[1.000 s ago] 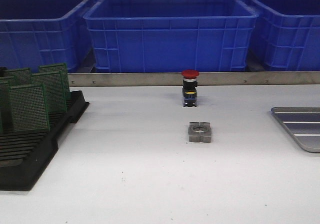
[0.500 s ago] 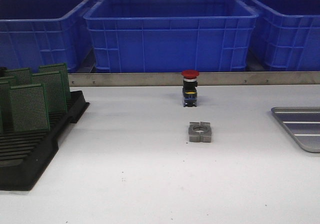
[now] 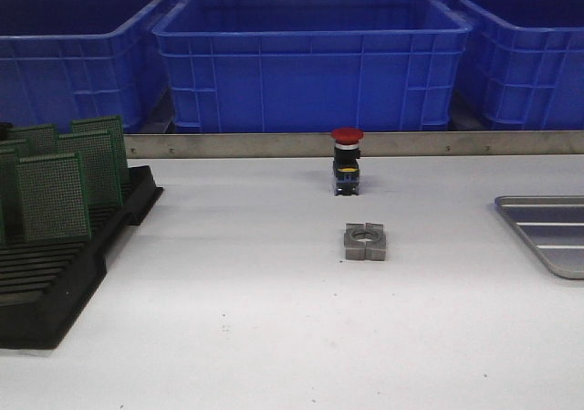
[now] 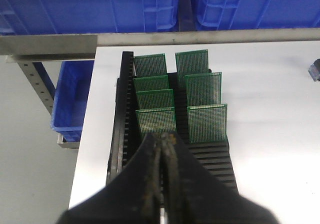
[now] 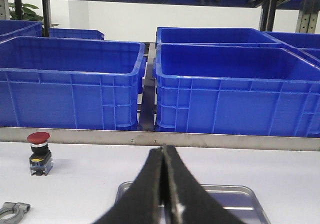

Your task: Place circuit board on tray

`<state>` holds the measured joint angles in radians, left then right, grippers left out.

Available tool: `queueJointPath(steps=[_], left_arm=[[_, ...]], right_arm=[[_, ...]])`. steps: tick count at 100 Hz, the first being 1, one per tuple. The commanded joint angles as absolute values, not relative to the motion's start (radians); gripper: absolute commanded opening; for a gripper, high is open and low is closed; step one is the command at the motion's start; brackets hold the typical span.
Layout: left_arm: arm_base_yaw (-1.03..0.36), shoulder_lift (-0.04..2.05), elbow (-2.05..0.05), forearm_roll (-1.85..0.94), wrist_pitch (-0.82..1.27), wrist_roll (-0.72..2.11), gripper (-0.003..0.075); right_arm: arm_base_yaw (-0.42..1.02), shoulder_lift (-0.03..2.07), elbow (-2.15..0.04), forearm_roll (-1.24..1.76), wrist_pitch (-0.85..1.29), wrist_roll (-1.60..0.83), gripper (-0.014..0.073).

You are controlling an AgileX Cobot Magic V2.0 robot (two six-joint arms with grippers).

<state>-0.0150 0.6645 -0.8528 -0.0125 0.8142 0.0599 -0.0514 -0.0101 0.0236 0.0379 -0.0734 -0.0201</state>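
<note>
Several green circuit boards (image 3: 55, 195) stand upright in a black slotted rack (image 3: 46, 291) at the table's left. In the left wrist view the boards (image 4: 207, 121) stand in two rows in the rack (image 4: 210, 156). My left gripper (image 4: 162, 136) is shut and empty, well above the table and short of the boards. The grey metal tray (image 3: 547, 227) lies at the table's right edge. My right gripper (image 5: 163, 148) is shut and empty above the tray (image 5: 235, 196). Neither gripper shows in the front view.
A red-capped push button (image 3: 347, 161) stands at the table's middle back, and a grey metal clamp ring (image 3: 365, 242) lies in front of it. Big blue bins (image 3: 310, 63) line the back behind a metal rail (image 3: 274, 144).
</note>
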Motion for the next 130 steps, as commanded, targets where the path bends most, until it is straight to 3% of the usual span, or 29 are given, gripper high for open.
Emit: queueJointPath(steps=[1, 16, 23, 35, 47, 54, 94, 130], left_arm=[[-0.014, 0.689, -0.889, -0.026, 0.767, 0.061, -0.0018], [-0.014, 0.707, -0.889, -0.026, 0.769, 0.061, -0.0013], [-0.014, 0.711, -0.889, -0.024, 0.777, 0.061, 0.0028], [-0.014, 0.711, -0.889, -0.024, 0.794, 0.061, 0.0206], [-0.014, 0.711, -0.889, -0.024, 0.802, 0.061, 0.0473], [-0.014, 0.711, -0.889, -0.024, 0.802, 0.061, 0.0559], [-0.014, 0.740, -0.930, -0.032, 0.762, 0.061, 0.0565], [-0.016, 1.089, -1.243, -0.135, 0.996, 0.389, 0.0565]], right_arm=[[-0.058, -0.027, 0.034, 0.028, -0.146, -0.020, -0.0068], [-0.058, -0.027, 0.034, 0.028, -0.146, -0.020, -0.0068], [-0.058, -0.027, 0.034, 0.028, -0.146, -0.020, -0.0068], [-0.058, -0.027, 0.034, 0.028, -0.146, -0.020, -0.0068], [-0.058, -0.027, 0.034, 0.028, -0.146, -0.020, -0.0068], [-0.058, -0.027, 0.034, 0.028, -0.146, -0.020, -0.0068], [-0.058, -0.027, 0.034, 0.028, -0.146, -0.020, -0.0068], [-0.058, -0.027, 0.034, 0.028, -0.146, -0.020, -0.0068]])
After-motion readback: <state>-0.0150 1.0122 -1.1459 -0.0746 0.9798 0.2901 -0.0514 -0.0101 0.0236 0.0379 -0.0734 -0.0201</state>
